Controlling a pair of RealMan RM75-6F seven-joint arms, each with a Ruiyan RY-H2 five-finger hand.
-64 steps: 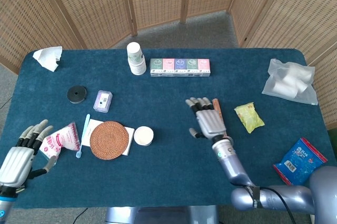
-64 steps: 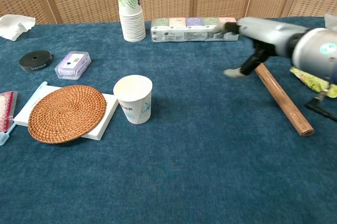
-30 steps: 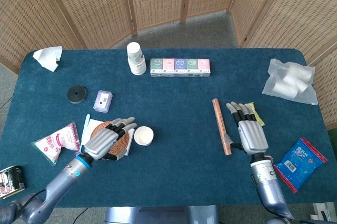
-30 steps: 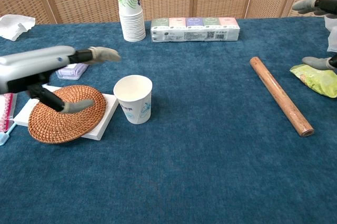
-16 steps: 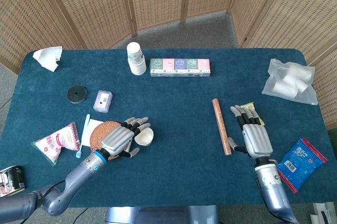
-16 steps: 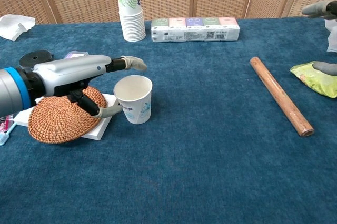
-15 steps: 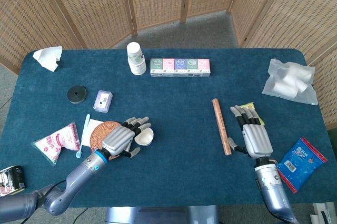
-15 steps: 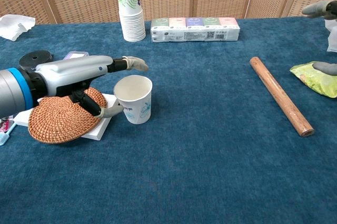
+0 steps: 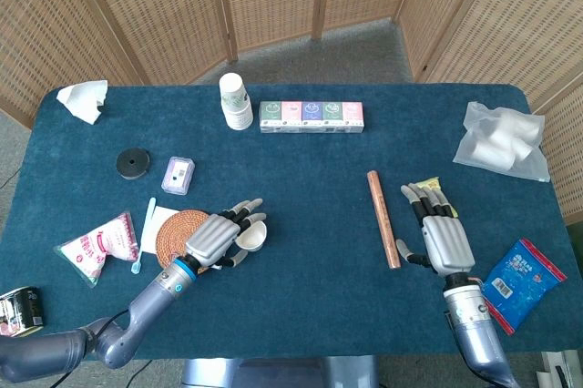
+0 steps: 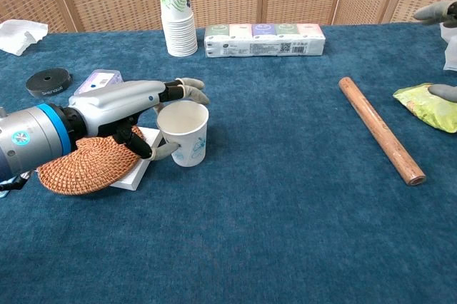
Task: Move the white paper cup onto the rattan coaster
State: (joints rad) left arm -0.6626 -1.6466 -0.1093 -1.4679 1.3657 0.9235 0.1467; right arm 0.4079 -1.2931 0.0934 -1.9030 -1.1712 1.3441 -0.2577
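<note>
The white paper cup [image 9: 255, 237] [image 10: 184, 134] stands on the blue cloth just right of the round rattan coaster [image 9: 176, 235] [image 10: 77, 163], which lies on a white pad. My left hand [image 9: 219, 235] [image 10: 127, 110] reaches over the coaster and holds the cup: its fingers [image 10: 191, 92] lie along the far rim and its thumb [image 10: 161, 152] presses the near wall. The cup's base stays on the cloth. My right hand [image 9: 442, 238] hovers open far to the right, beside a wooden rod [image 9: 383, 218] [image 10: 380, 130].
A stack of paper cups [image 9: 235, 101] [image 10: 177, 23] and a row of tissue packs [image 9: 311, 116] [image 10: 264, 40] stand at the back. A black disc [image 9: 133, 163], a purple box [image 9: 178, 175] and a pink packet [image 9: 102, 244] lie left. A blue packet [image 9: 521, 283] lies right.
My left hand has come in from the left over the coaster and closed its fingers and thumb round the cup, nudging it slightly right. My right hand withdrew to the right and now stays still.
</note>
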